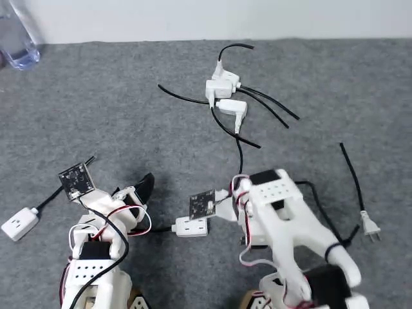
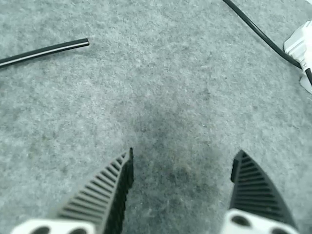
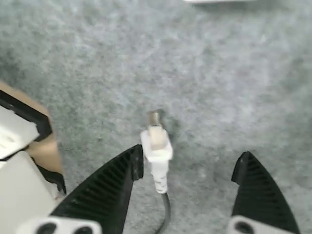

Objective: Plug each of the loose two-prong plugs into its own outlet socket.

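Hovering low over grey carpet [image 2: 170, 73], left tool [image 2: 184, 161] spread apart, right tool [image 3: 192, 158] apart around white plug [image 3: 157, 146].

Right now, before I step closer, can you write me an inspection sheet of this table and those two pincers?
Surface: grey mat, flat.
Job's things: white plug lies between the fingers of the right pincer; second plug beside the right arm; middle outlet between the arms; left outlet beside the left arm; back outlet far off, plugs at it.
Clutter: clear bottle in a far corner.
Pincers: left pincer open over bare mat; right pincer open around the white plug.
Cables: black cable runs to the second plug; more lie around the back outlet.
Surroundings: white wall behind.
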Controlling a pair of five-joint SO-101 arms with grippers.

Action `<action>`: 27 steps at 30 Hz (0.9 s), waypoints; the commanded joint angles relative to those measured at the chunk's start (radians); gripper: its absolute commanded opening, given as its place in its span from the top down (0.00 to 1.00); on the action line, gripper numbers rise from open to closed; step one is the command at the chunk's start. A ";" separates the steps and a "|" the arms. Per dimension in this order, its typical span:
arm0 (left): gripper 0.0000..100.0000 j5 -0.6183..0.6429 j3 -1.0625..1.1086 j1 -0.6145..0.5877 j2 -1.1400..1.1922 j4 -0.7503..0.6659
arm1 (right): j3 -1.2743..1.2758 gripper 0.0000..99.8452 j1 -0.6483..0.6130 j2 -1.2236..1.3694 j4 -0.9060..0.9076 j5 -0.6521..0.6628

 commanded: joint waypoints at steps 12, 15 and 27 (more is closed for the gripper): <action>0.69 -0.003 -0.005 0.005 -0.011 -0.023 | -0.207 0.72 0.039 0.108 0.033 0.038; 0.69 -0.003 -0.005 0.005 -0.011 -0.023 | -0.224 0.72 0.038 0.104 0.091 0.038; 0.69 -0.003 -0.005 0.005 -0.011 -0.023 | -0.083 0.72 0.035 -0.236 0.262 0.037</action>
